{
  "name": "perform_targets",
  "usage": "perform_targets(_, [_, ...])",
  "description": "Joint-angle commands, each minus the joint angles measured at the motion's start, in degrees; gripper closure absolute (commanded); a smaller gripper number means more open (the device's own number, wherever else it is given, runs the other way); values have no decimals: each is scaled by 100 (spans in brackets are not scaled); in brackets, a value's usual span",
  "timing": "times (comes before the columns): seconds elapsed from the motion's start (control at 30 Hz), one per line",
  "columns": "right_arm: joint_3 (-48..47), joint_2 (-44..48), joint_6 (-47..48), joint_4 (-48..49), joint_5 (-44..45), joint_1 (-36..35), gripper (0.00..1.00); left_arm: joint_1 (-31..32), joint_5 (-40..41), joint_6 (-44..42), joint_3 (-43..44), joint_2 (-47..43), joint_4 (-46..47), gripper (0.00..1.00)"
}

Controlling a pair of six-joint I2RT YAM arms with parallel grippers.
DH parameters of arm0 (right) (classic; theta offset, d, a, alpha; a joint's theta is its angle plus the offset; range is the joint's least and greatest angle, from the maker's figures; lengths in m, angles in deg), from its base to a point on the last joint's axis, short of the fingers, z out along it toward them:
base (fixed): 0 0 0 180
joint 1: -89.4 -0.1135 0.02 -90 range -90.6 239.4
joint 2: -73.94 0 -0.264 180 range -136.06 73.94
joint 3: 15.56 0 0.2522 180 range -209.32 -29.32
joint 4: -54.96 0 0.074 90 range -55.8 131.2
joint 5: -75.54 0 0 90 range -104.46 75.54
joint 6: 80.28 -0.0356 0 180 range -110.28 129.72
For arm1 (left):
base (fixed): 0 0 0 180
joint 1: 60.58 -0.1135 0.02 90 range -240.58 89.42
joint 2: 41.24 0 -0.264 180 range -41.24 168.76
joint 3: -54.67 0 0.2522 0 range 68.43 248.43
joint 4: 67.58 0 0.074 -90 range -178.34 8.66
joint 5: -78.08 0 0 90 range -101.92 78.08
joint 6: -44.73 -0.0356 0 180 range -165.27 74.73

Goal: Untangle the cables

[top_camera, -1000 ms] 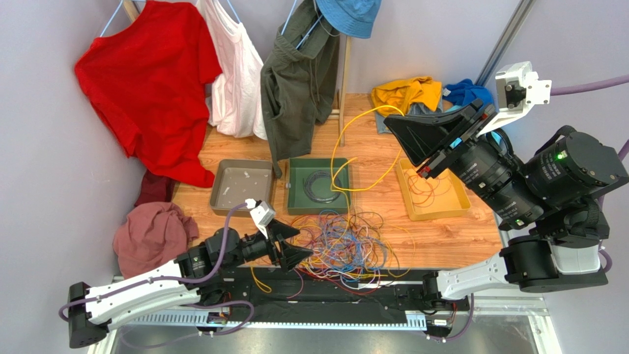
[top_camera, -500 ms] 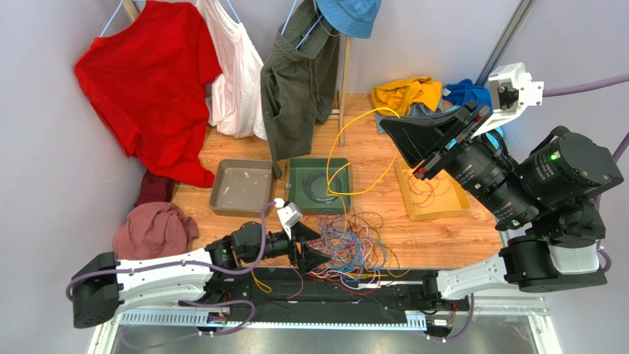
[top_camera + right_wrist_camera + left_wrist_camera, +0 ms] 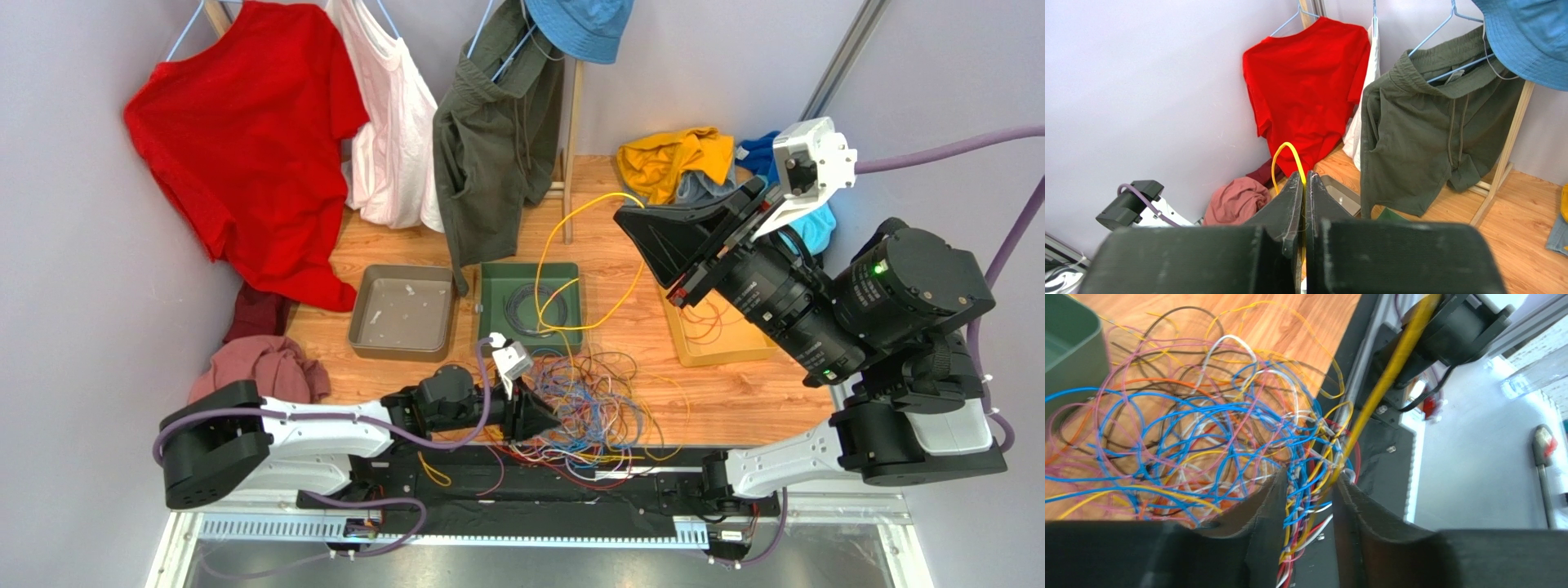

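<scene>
Top view, cables: the cables [image 3: 586, 404] lie in a loose many-coloured heap on the counter [image 3: 761, 392], at 6 o'clock of the green tray [image 3: 488, 306]
Top view, left gripper: the left gripper [image 3: 543, 425] noses into the heap's 9 o'clock edge
Top view, right gripper: the right gripper [image 3: 623, 221] is raised at 1 o'clock of the heap, and a yellow cable [image 3: 548, 251] arcs down from it
Left wrist, grip: jaws narrowed about blue, white and yellow strands; whether they pinch cannot be told
Right wrist, grip: jaws pressed together on the yellow cable's loop
Handling: light, limp, springy, probably slick; a pulled strand likely drags its neighbours, so one free strand at the heap's rim looks the better hold
</scene>
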Motion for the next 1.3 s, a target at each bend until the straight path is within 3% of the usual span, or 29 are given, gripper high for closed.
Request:
perform_targets(0.0, [192,242,50,86,2,12,100,14,103,171,356,-388,-3,100])
perform_targets(0.07, [490,408,-3,130,63,3,100,14,219,339,689,-714,-628,100])
perform_targets(0.17, [1087,733,-100,218,212,12,100,14,622,540,1635,-1478,-2788,100])
perform_targets(0.2, [1306,830,-135,244,265,12,100,14,902,524,1919,-1819,-3934,100])
perform_targets(0.3, [2247,1199,-302,507,388,12,100,14,1466,392,2912,-2417,-5555,100])
perform_targets(0.47, [3407,1376,-662,605,520,12,100,5,2931,383,4247,-3088,-7142,100])
perform_targets(0.6, [3681,1209,-672,736,468,47,100,6,3795,313,5093,-2896,-8267,100])
perform_targets(0.67, [3690,972,-645,842,406,160,100,5,3998,252,5454,-2589,-8410,100])
perform_targets(0.83, [3944,481,-1119,1270,-673,1425,100,-151,4192,111,5876,-1850,-8349,100])
perform_targets(1.0, [4358,155,-1155,2212,-894,2234,100,-1074,2586,234,5701,-1156,-7331,100])
perform_targets(1.27, [4998,-434,-1250,3232,-1535,3122,100,-1365,2197,-91,5402,206,-5837,100])
